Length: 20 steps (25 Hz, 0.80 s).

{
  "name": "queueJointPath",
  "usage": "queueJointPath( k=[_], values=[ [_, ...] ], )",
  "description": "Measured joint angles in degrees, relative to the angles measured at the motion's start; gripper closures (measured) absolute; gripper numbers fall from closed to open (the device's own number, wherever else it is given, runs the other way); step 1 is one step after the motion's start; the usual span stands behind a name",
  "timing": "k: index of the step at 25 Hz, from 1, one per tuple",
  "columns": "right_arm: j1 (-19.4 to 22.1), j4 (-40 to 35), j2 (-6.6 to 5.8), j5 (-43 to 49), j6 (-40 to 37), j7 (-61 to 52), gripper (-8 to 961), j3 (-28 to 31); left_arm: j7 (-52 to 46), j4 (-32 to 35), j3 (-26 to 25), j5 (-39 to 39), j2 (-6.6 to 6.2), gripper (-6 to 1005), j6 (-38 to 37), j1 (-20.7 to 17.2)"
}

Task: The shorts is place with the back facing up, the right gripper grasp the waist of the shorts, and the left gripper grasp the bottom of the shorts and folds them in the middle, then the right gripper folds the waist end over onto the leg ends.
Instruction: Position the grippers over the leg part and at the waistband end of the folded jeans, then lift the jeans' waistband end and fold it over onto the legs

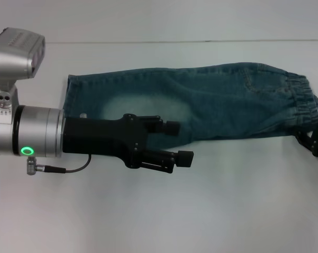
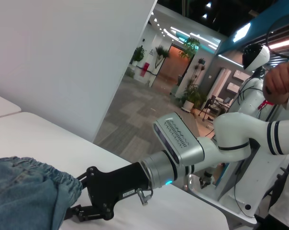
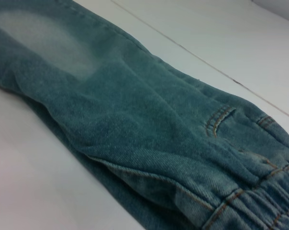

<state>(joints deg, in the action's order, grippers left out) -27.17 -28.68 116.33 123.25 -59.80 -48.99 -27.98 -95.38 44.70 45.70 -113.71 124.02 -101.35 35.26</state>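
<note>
One shorts (image 1: 211, 100), two grippers, on counter (image 1: 159, 211).
Folded lengthwise; left gripper (image 1: 182, 142) over lower edge, jaws apart; right gripper (image 1: 314, 142) by waist (image 1: 301, 103), jaws unclear.

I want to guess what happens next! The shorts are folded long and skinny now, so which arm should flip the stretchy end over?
Probably the right one. The right gripper sits beside the waist of the shorts. The left gripper, open, hovers over the leg part, far from the waist.
</note>
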Motion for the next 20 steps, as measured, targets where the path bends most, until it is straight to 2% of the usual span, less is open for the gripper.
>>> queueJointPath(
  k=[5,7,10,15,20],
  values=[
    [2.94,-6.31,2.75,0.10,-3.76,-1.07,639,0.45,0.73,-0.51,0.11,0.10,0.06,76,0.86,0.13],
    [3.84,-8.33,3.32,0.17,-5.74,-2.77,667,0.44,2.00,-1.60,0.16,0.39,0.16,84,1.77,0.31],
    [5.10,-10.79,3.49,0.18,-9.49,-7.26,709,0.23,3.66,-3.34,0.32,1.22,0.24,96,3.79,0.49],
    [7.24,-15.50,4.04,0.03,-15.20,-14.26,778,-0.01,10.61,-10.76,0.63,5.83,0.36,115,11.30,1.08],
    [9.43,-20.50,4.26,-0.46,-21.32,-20.15,898,-0.11,17.24,-18.05,0.68,9.43,0.46,134,17.51,2.52]
  ],
)
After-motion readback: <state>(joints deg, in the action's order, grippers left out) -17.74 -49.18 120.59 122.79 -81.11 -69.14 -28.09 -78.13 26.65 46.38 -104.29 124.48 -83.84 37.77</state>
